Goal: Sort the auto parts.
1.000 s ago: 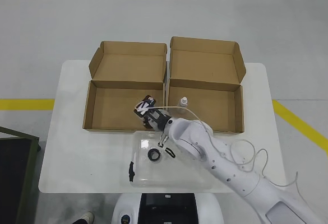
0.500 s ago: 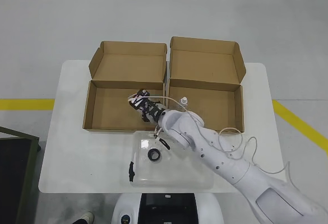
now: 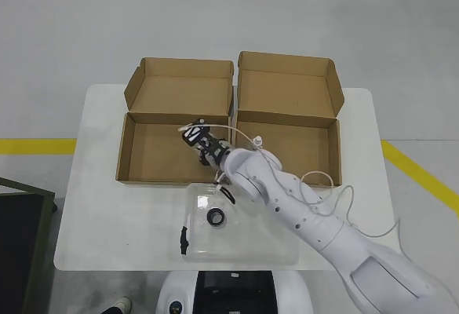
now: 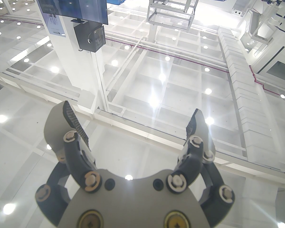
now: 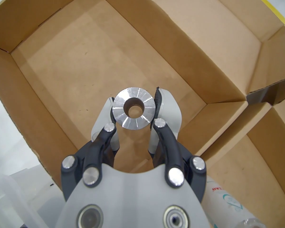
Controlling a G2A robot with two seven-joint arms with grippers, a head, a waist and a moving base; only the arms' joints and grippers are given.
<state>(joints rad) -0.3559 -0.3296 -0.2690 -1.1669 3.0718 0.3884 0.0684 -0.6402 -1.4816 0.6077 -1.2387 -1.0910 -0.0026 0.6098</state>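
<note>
- Brown cardboard first: the left box (image 3: 154,153) lies open on the white surface (image 3: 103,220), its lid flap folded back.
- A small black piece (image 3: 183,239) rests in front of the left box, at the left rim of a clear plastic tray (image 3: 284,255).
- A silver metal ring (image 5: 144,110) with a hole through its middle hangs above the floor of the left box, toward that box's right wall. The right pincer (image 5: 134,105) is clamped on it, one finger on each side of the rim.
- The tray sits just in front of the left box, by its right front corner, and a black ring-shaped part (image 3: 216,217) lies in it.
- A second cardboard box (image 3: 307,153) stands against the left box's right wall, and a white bottle (image 3: 256,142) lies inside it near that shared wall.
- The left pincer (image 4: 135,129) points up at the ceiling, its fingers spread wide apart.
</note>
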